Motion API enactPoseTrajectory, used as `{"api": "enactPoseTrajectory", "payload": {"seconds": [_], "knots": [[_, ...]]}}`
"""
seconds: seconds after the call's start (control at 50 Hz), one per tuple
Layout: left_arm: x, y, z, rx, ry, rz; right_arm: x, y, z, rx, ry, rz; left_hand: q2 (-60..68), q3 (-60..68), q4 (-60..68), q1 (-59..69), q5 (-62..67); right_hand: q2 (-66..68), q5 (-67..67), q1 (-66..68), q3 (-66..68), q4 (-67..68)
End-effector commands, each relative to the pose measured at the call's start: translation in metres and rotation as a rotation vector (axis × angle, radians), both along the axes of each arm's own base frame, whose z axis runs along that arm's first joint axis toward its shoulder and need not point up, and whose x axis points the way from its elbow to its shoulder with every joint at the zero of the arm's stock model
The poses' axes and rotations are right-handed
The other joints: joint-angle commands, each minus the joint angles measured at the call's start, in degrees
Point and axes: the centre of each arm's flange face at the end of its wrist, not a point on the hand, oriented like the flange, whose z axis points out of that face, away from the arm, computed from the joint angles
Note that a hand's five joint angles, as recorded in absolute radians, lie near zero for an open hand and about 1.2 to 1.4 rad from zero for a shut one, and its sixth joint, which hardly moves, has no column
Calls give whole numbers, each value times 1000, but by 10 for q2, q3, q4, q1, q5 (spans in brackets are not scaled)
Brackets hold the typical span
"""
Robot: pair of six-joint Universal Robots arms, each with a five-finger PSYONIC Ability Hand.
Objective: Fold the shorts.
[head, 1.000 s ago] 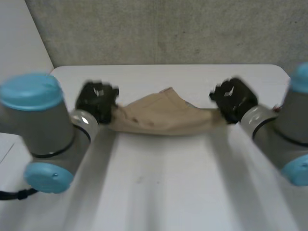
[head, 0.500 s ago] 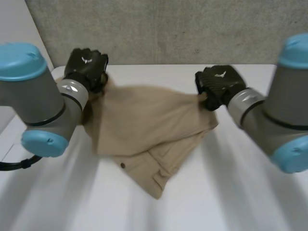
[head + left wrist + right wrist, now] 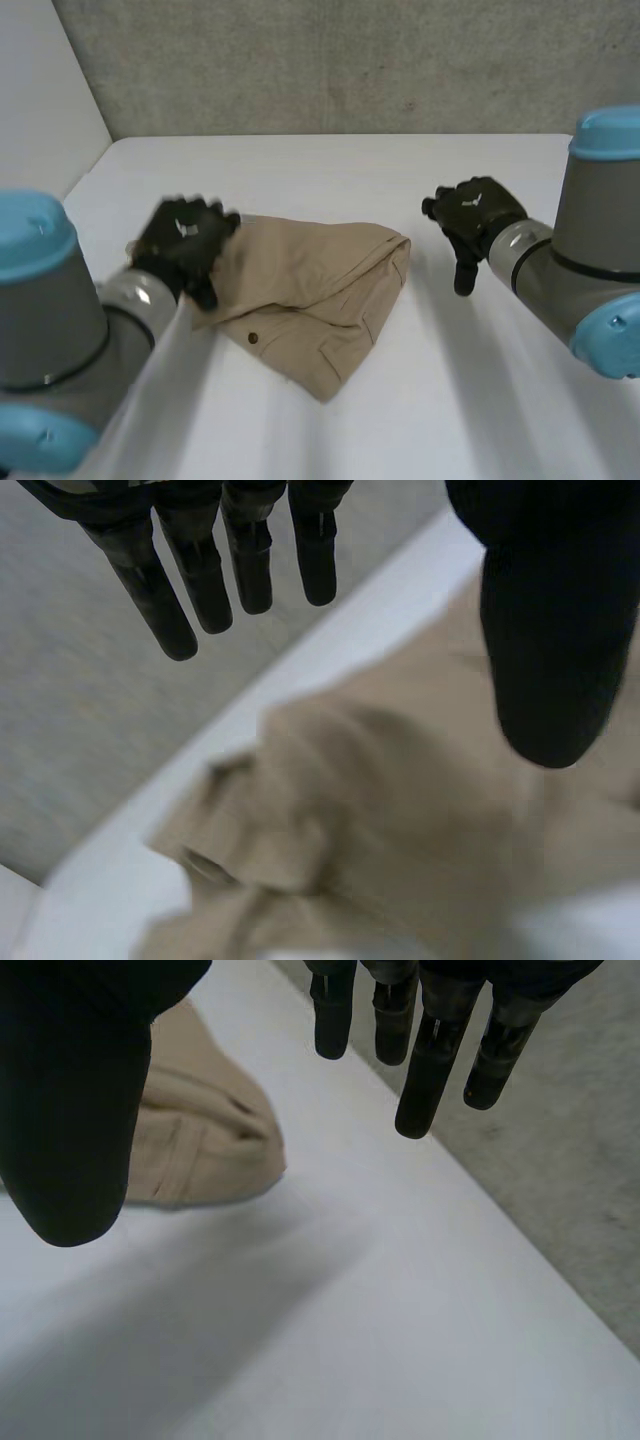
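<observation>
The tan shorts (image 3: 310,285) lie in a loose folded heap on the white table (image 3: 330,170), one corner pointing toward the near edge. My left hand (image 3: 183,245) hovers at the heap's left edge, fingers (image 3: 205,575) straight and spread, thumb apart, holding nothing; under its palm the shorts (image 3: 400,830) lie bunched. Off the heap's right end my right hand (image 3: 470,222) hangs above bare table, its fingers (image 3: 430,1070) straight, nothing in them. Beside its thumb is the rounded right end of the shorts (image 3: 200,1150).
A grey wall (image 3: 350,60) stands behind the table's far edge. The table's left edge (image 3: 85,180) runs close by my left arm. Bare tabletop lies in front of the shorts and to their right.
Both hands carried the shorts up and spread them, then let go: the cloth dropped into a folded heap. Both hands went from shut on the cloth to open and drew apart from it.
</observation>
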Motion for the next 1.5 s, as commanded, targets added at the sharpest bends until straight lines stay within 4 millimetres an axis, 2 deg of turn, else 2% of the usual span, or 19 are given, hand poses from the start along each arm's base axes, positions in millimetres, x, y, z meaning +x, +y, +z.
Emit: {"api": "enactPoseTrajectory", "payload": {"seconds": [0.02, 0.16, 0.34, 0.54, 0.64, 0.68, 0.7, 0.76, 0.82, 0.86, 0.92, 1.0, 1.1, 1.32, 1.36, 1.38, 1.42, 1.44, 1.5], "knots": [[3, -7, -48, 139, -76, 15, 12, -20, -26, -4, -67, 15, 68, 70, 67, 67, 66, 40, 33, 65, -85, 47], [-3, -30, -70, 163, -89, 35, 19, -38, -40, 70, -190, -39, 76, 78, 75, 75, 75, 40, 33, 65, -85, 47], [-10, -56, -66, 85, -51, 54, 17, -30, -50, 120, -177, -38, 140, 142, 139, 139, 138, 40, 33, 65, -85, 47], [-11, -59, -62, 73, -47, 49, 15, -29, -49, 119, -175, -38, 171, 172, 169, 169, 169, 40, 33, 65, -85, 47], [-11, -63, -60, 47, -70, 44, 16, -30, -49, 117, -176, -38, 328, 330, 327, 327, 327, 38, 31, 64, -87, 45], [-11, -66, -58, 35, -79, 42, 16, -31, -49, 116, -177, -38, 453, 454, 451, 451, 451, 36, 30, 62, -88, 43], [-9, -70, -56, 23, -88, 48, 16, -31, -49, 113, -178, -41, 593, 595, 592, 592, 591, 35, 28, 60, -90, 42], [-9, -73, -50, -1, -98, 47, 14, -34, -47, 106, -187, -58, 604, 606, 603, 603, 603, 30, 23, 55, -95, 37], [-13, -70, -33, -48, -85, 35, 7, -44, -41, 94, -214, -92, 604, 606, 603, 603, 603, -4, -11, 22, -129, 3], [-12, -65, 7, -139, -34, 36, 3, -51, -37, 105, -266, -124, 604, 606, 603, 603, 603, -40, -47, -14, -165, -33], [-10, -52, 50, -244, 18, 31, 2, -56, -29, 145, -363, -149, 604, 606, 603, 603, 603, -40, -47, -14, -165, -33], [-10, -36, 83, -323, 60, 15, 9, -49, -27, 267, -425, -113, 604, 606, 603, 603, 603, -40, -47, -14, -165, -33], [-11, -22, 101, -369, 85, -4, 23, -37, -36, 423, -472, -35, 604, 606, 603, 603, 603, -40, -47, -14, -165, -33], [-11, -9, 109, -381, 92, -23, 51, -50, -73, 539, -565, -49, 604, 606, 603, 603, 603, -40, -47, -14, -165, -33], [-11, -6, 115, -396, 101, -25, 54, -52, -73, 535, -568, -42, 604, 606, 603, 603, 603, 38, 31, 63, -87, 44], [-10, -4, 119, -408, 107, -26, 55, -55, -68, 517, -577, -39, 604, 606, 603, 603, 603, 285, 278, 310, 160, 291], [-10, -3, 123, -422, 114, -26, 55, -59, -60, 492, -591, -33, 604, 606, 603, 603, 603, 585, 578, 611, 460, 592], [-10, -4, 125, -429, 118, -25, 55, -61, -53, 471, -599, -29, 604, 606, 603, 603, 603, 659, 652, 685, 534, 666], [-10, -11, 133, -462, 121, -13, 56, -71, -1, 308, -648, 5, 604, 606, 603, 603, 603, 660, 653, 686, 535, 667]]}}
